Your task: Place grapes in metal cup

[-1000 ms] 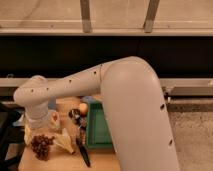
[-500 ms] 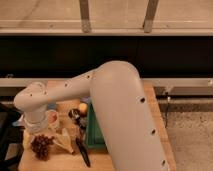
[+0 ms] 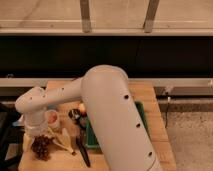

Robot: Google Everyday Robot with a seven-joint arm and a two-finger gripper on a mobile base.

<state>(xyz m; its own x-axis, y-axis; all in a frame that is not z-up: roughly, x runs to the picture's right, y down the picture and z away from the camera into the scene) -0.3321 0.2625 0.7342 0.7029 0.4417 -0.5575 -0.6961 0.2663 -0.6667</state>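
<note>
Since half a second ago the arm's big elbow link has swung left and nearer, and now covers most of the green tray (image 3: pixel 141 116). The end effector (image 3: pixel 37 133) hangs at the counter's (image 3: pixel 150 95) left end, just above the grapes (image 3: pixel 41 148), mostly hidden under its wrist; it is open. The grapes form a roundish clump, long axis unclear. The metal cup (image 3: pixel 74 114) stands dim between the white cup (image 3: pixel 51 118) and the orange fruit (image 3: pixel 81 107).
</note>
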